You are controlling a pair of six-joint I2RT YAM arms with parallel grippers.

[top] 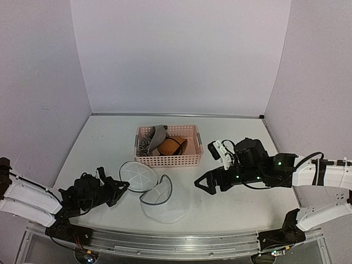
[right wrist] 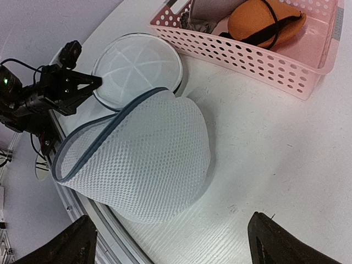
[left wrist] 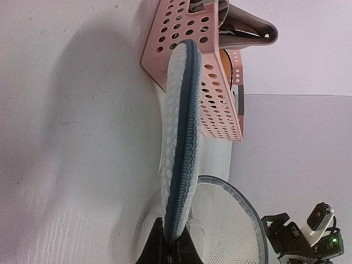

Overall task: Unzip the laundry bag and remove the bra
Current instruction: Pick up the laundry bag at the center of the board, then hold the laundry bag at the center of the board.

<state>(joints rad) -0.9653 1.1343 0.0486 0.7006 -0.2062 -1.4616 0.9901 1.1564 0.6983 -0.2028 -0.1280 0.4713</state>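
Observation:
The white mesh laundry bag (top: pixel 164 201) lies open near the front edge, its grey zip rim gaping. Its round lid (top: pixel 137 176) is flipped out to the left. My left gripper (top: pixel 121 188) is shut on the lid's zip rim (left wrist: pixel 181 126), which runs edge-on from the fingers (left wrist: pixel 151 250). An orange bra (top: pixel 171 146) with a black strap lies in the pink basket (top: pixel 168 160). My right gripper (top: pixel 201 183) is open and empty, right of the bag. In the right wrist view (right wrist: pixel 176 242) the bag body (right wrist: pixel 148 159) lies just ahead of it.
The pink lattice basket (right wrist: pixel 258 52) stands behind the bag and also holds a grey garment (top: pixel 157 136). The walls enclose the table on three sides. A metal rail (top: pixel 165 242) runs along the front edge.

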